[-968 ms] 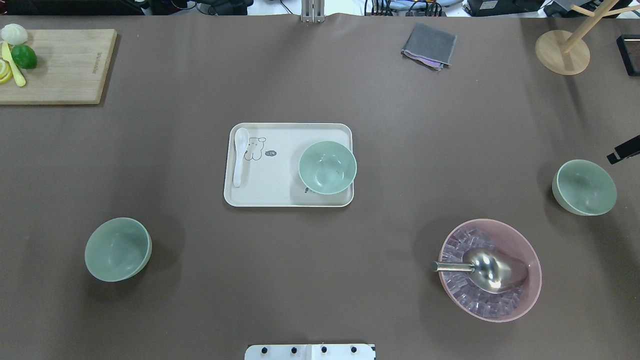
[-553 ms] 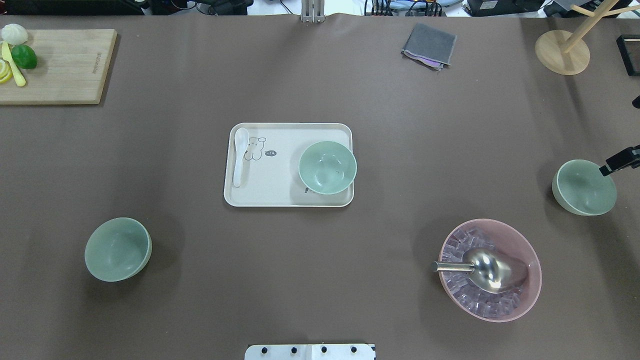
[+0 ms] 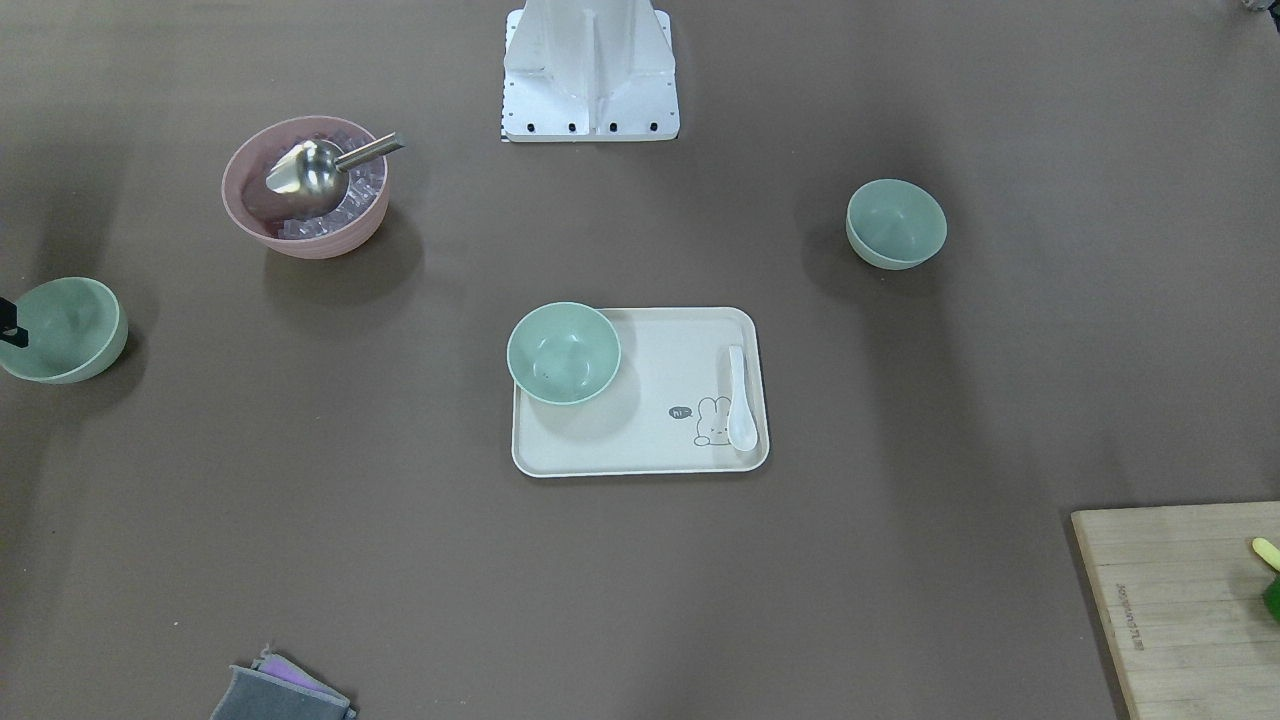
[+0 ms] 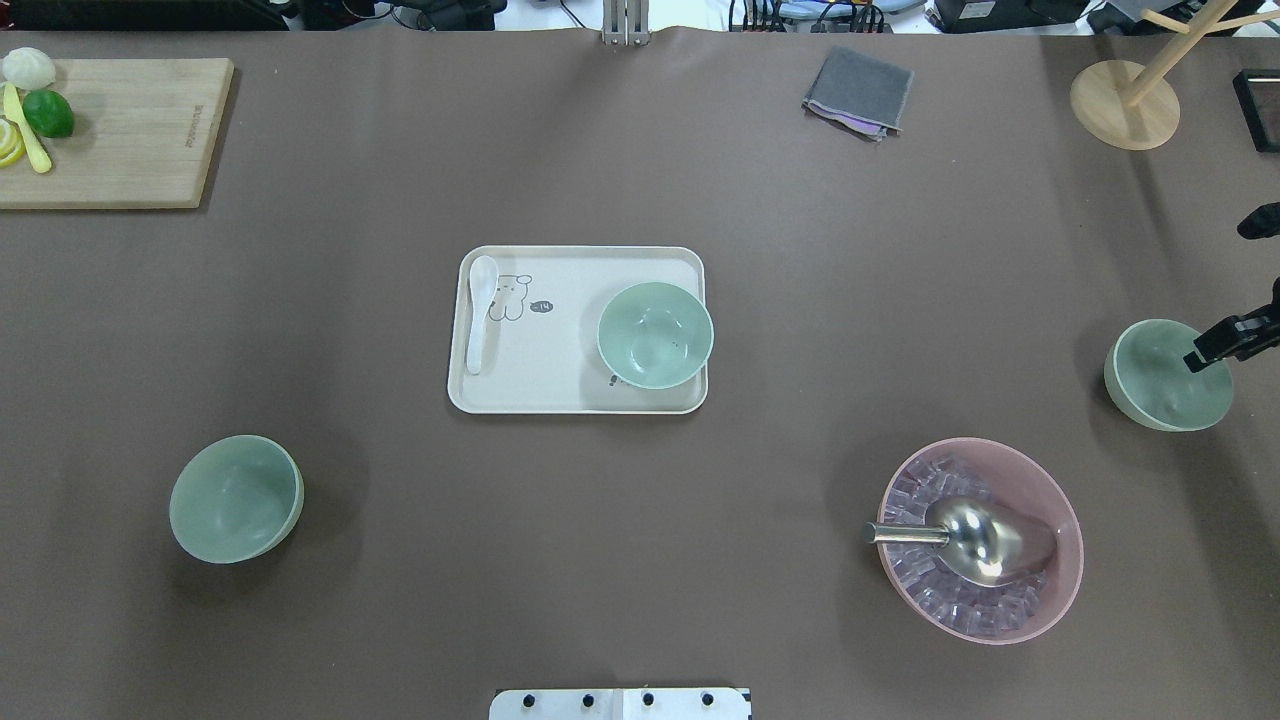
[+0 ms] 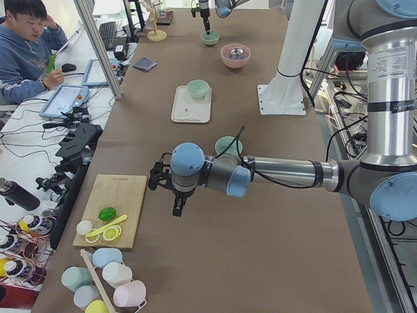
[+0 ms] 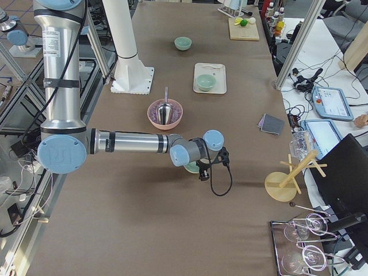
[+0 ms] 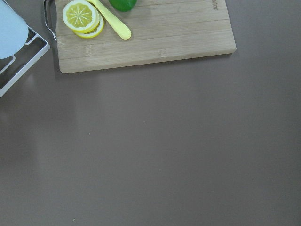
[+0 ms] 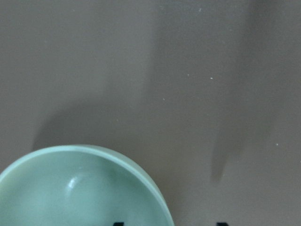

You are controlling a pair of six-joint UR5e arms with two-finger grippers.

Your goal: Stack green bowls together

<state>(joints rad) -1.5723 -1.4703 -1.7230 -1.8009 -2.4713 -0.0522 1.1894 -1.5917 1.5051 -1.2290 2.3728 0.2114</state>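
Right end effector (image 4: 1222, 345) has pushed further in from the overhead view's right edge, its dark tip now over the rim of the right bowl (image 4: 1160, 385); nothing else shifted. Overhead: three green bowls, unstacked and well apart. Right bowl and left bowl (image 4: 235, 498) sit on bare desk (image 4: 800, 300); tray bowl (image 4: 655, 335) sits at one end of the cream tray (image 4: 560, 375), white spoon (image 4: 480, 312) at the other. All three empty. Pink bowl (image 4: 1045, 490) holds clear ice cubes (image 4: 930, 590) and a metal scoop (image 4: 985, 540); near the right bowl, not touching. Front-facing: only a black sliver of the right end effector at the frame edge, over the right bowl. Exterior left: left end effector (image 5: 178, 207) hangs over the desk beside the cutting board (image 5: 124, 195), apart from the left bowl; spread or closed, cannot tell. Exterior right: right arm low, wrist pointed down, mostly hiding its bowl. Left wrist: board with lemon slices (image 7: 81, 16), bare desk, no bowl. Right wrist: two fingertips (image 8: 117, 224) at the bottom edge, spread, one over the bowl's inside, one outside its wall; straddling the rim, gripping nothing. Judgement: a rim pinch is being set up so this bowl can be lifted and nested into another; first step, no stacking done.
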